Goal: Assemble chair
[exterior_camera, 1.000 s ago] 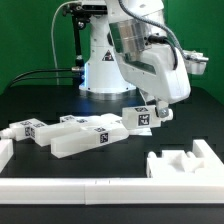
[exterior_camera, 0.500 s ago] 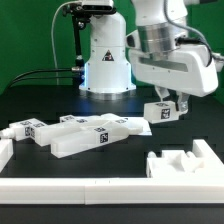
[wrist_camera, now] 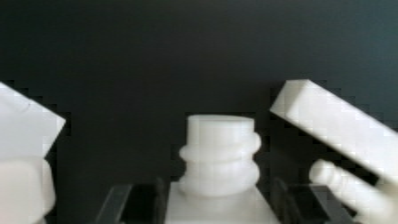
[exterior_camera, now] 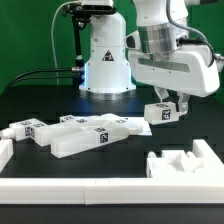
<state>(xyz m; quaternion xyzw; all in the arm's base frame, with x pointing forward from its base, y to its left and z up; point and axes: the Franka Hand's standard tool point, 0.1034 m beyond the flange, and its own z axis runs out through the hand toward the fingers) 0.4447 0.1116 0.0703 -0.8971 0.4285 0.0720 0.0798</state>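
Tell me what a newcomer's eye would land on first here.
First, the gripper clamping a pegged white part above the black table, toward the exterior view's right. Next, the cluster of tagged white parts lying at that view's left, and the notched white block near the front right.

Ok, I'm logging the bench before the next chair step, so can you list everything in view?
loose chair parts: several, white with black-and-white tags, clustered on the table toward the exterior view's left.
notched part: one, white, on the table at the exterior view's right, near the front.
pegged leg: one, white, tagged, held above the table.
low wall: one, white, along the table's front edge.
table: one, black.
backdrop: one, green, behind the table.
robot arm: one, white, at the back.
gripper: one, closed on the pegged leg.
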